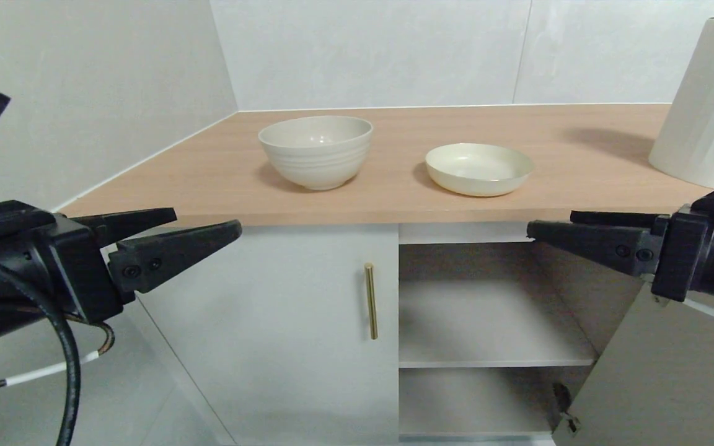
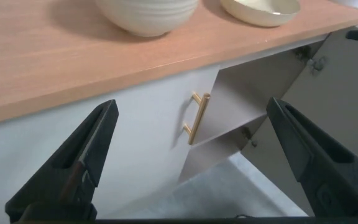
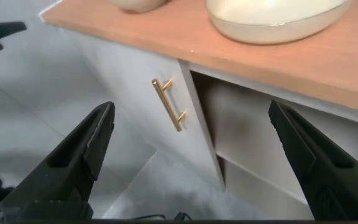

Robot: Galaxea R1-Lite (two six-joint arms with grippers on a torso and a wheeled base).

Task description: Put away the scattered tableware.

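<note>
Left gripper [image 1: 207,221] and right gripper [image 1: 549,223] are held spread apart before the cabinet [image 1: 270,322]; bowl [image 1: 317,152] and dish [image 1: 478,168] are set on the bench [image 1: 208,179].

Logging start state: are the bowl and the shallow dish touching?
Apart. The head view shows bare countertop between the bowl and the shallow dish.

I have the left gripper [image 2: 191,103] facing the cabinet front, jaws spread wide. On the wooden countertop [image 2: 48,59] a ribbed bowl [image 2: 146,15] stands near a shallow dish [image 2: 260,9], not touching. The closed door [image 2: 145,134] carries a gold handle [image 2: 197,118]; beside it is the open compartment [image 2: 253,78], with what looks like a shelf [image 2: 229,121].
</note>
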